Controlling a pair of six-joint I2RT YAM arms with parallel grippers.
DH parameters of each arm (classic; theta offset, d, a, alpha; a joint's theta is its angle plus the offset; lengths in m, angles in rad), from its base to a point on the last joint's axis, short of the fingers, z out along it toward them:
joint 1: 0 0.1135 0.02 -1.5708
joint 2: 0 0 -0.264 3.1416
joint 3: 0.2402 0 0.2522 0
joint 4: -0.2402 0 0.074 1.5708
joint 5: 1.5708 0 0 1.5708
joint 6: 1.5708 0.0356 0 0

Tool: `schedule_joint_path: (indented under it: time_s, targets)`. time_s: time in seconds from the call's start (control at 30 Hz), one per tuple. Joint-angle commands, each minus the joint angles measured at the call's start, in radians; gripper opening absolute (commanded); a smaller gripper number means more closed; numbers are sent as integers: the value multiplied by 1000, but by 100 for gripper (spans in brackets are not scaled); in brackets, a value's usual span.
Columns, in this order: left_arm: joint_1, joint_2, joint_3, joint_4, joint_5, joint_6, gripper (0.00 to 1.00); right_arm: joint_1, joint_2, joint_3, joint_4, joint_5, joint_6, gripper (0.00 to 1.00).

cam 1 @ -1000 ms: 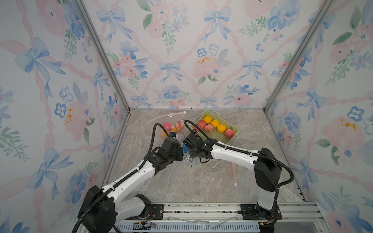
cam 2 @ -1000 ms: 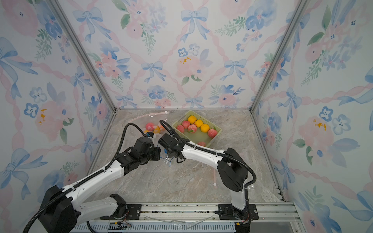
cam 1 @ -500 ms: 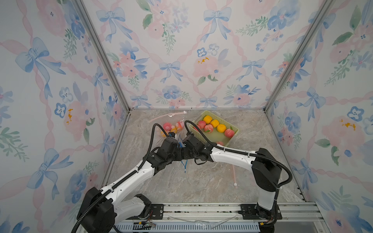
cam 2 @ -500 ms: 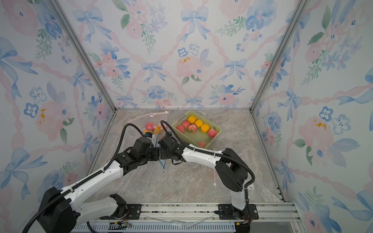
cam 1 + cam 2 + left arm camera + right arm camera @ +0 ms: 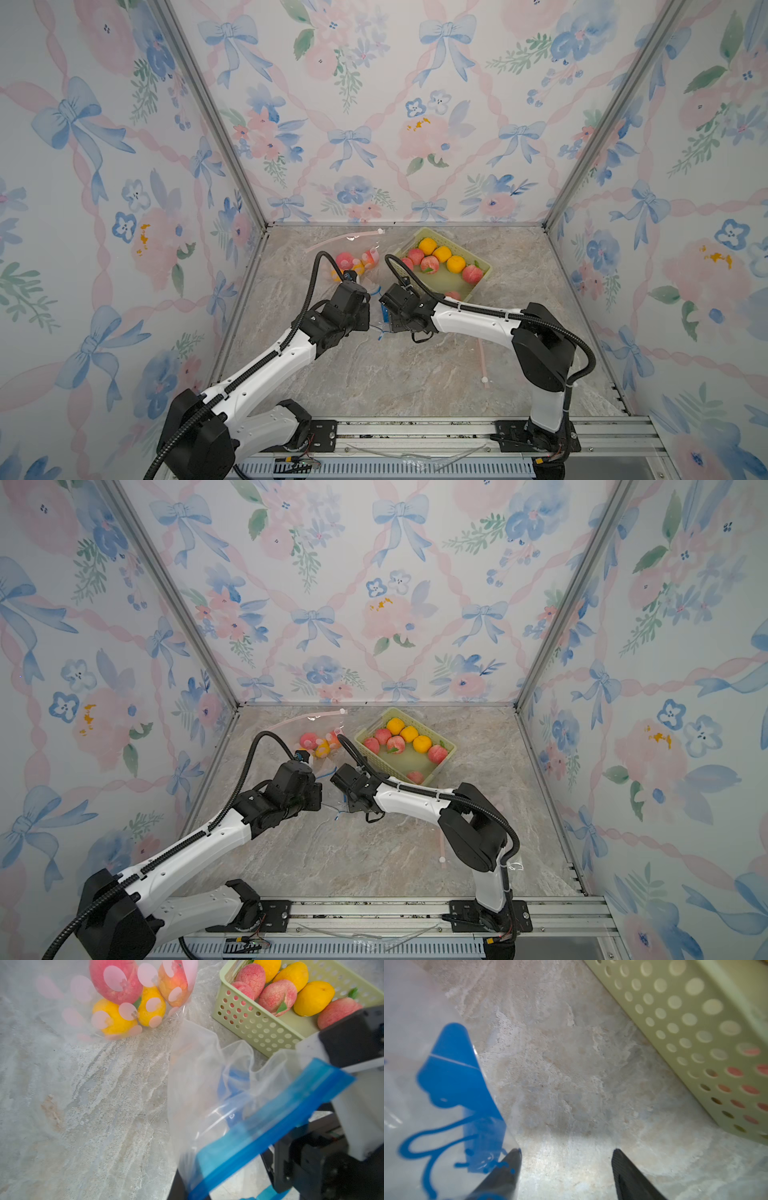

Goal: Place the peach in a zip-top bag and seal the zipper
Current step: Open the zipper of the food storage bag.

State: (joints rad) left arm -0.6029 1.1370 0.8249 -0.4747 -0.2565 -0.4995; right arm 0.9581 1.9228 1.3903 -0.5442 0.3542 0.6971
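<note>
Where the left wall meets the tabletop [image 5: 253,316]: one long straight edge, and the marble-look slab next to it is bare, so decent elbow room on that side.
Spotted bag [image 5: 353,262]: clear film with pale pink dots, lumpy with peaches and oranges, sitting near the back just behind the left arm's wrist.
Left gripper [image 5: 366,312]: jaws closed, pinching the zip-top bag [image 5: 207,1084] near its zipper end and holding it up off the table.
Zip-top bag: thin, floppy, see-through plastic, all wrinkles, with a broad blue zipper band [image 5: 270,1118] and blue printing on the side.
Right gripper [image 5: 566,1152]: jaws apart with only bare table between them. One dark fingertip [image 5: 512,1159] sits right at the bag's edge. Pretty tight gap between the two wrists.
Basket [image 5: 441,281]: pale green plastic, rectangular, walls punched with round holes, its near corner just beside the right gripper.
Peach [image 5: 430,264]: in the basket, matte pink with a green leaf, next to more peaches and three smooth oranges [image 5: 441,252].
Right side: wide bare marble from the basket over to the right wall. A thin pink strip [image 5: 482,359] lies on it beside the right arm.
</note>
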Motion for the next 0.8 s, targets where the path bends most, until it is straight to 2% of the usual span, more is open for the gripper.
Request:
schedule_joint_path:
  time_s: [0.0,0.1,0.23,0.43,0.63,0.77]
  targets:
    - [3,21,39,-61,-73,54,0,-10,-30,19,-32,-47,-65,72]
    - [2,47,61,-62,-52,80,0,0,-37,36,41,-197,-97,73]
    - [13,71,83,-68,-38,109,0,8,-68,61,77,-289,-99,78]
    - [27,101,108,-84,17,133,0,4,-131,57,99,-322,-105,86]
    - [36,100,114,-86,42,134,0,-14,-203,24,158,-378,-102,88]
    - [47,87,121,-86,84,136,0,-41,-261,6,151,-369,-109,86]
